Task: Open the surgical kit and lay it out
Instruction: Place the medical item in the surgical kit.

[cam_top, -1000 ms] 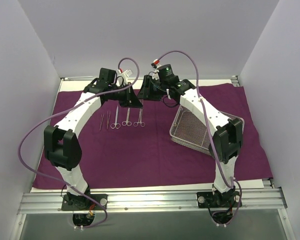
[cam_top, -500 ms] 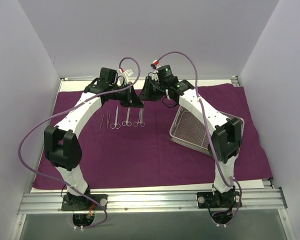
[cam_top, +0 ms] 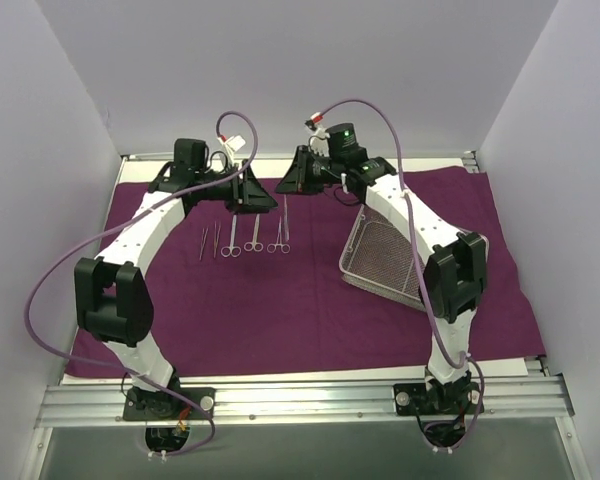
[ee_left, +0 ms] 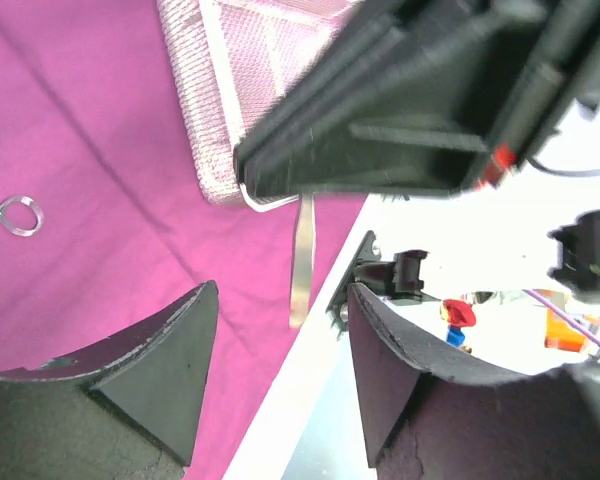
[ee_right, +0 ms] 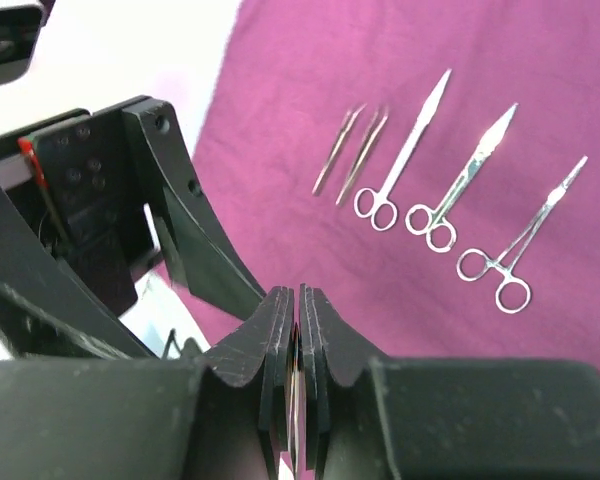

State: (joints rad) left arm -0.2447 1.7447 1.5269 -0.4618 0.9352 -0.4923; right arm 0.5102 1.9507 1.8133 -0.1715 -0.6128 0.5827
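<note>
Right end effector [ee_right: 297,300] clamped tight on a slim silver tool [ee_left: 301,260], hanging tip-down just right of the row of tools [cam_top: 242,240] on the purple cloth [cam_top: 300,300]; left end effector [ee_left: 282,300] spread apart, empty, alongside.

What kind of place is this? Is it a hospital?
Probably a robot lab test booth, not a hospital: plain white walls box it in, two robot arms are bolted to a metal rail, and surgical instruments lie on a purple cloth, with another instrument in the right hand.

White arm links [cam_top: 150,225], black joints [cam_top: 110,300], purple cables [cam_top: 355,101]; left gripper [ee_left: 280,385] matte black.
</note>
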